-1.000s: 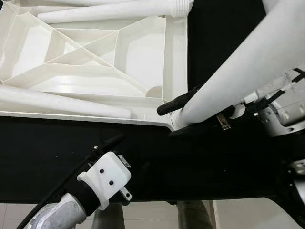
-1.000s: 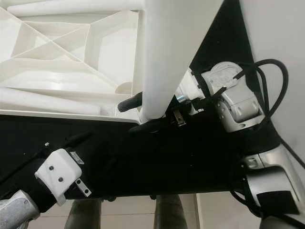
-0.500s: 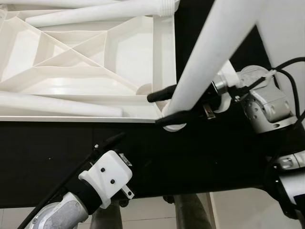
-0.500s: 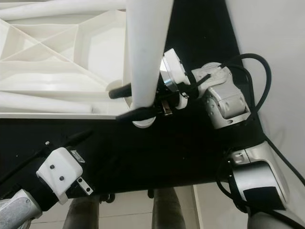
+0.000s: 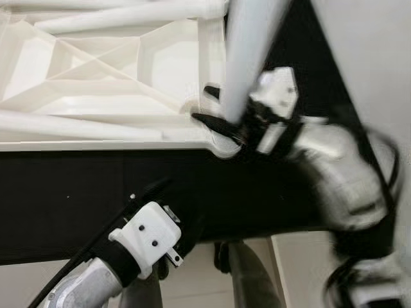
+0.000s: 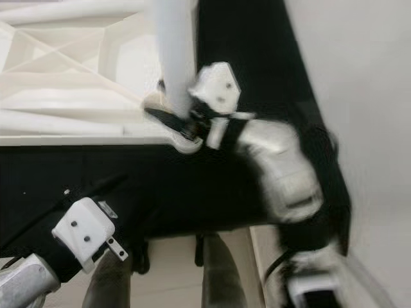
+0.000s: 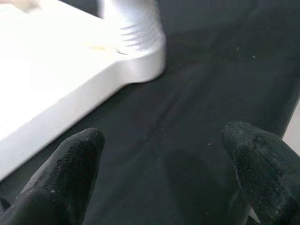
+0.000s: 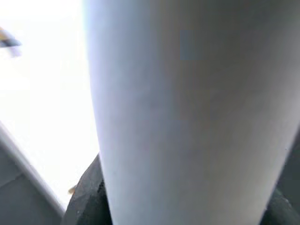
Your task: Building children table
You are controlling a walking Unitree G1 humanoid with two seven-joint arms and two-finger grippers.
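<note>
The white plastic table top (image 5: pixel 115 77) lies upside down on a black surface (image 5: pixel 83 192), its ribbed underside facing up. My right gripper (image 5: pixel 221 115) is shut on a white table leg (image 5: pixel 247 51), which stands upright at the top's near right corner (image 5: pixel 221 144). The leg's threaded end (image 7: pixel 136 33) sits at that corner socket in the left wrist view. The right wrist view looks close along the leg (image 8: pixel 187 112). My left gripper (image 7: pixel 159 168) hovers open over the black surface, a little short of that corner. Two loose legs (image 5: pixel 128 16) lie across the top's far side, another (image 5: pixel 77 125) along its near edge.
The black surface's near edge (image 5: pixel 96 256) runs just before my left wrist (image 5: pixel 148 234), with pale floor below it. A pale wall or floor (image 5: pixel 372 58) borders the surface on the right. A person's two trousered legs (image 5: pixel 247 276) show under the near edge.
My right arm has swung the leg from a slant to upright and brought its lower end onto the top's near right corner. The right arm is blurred with motion. The left gripper has stayed put.
</note>
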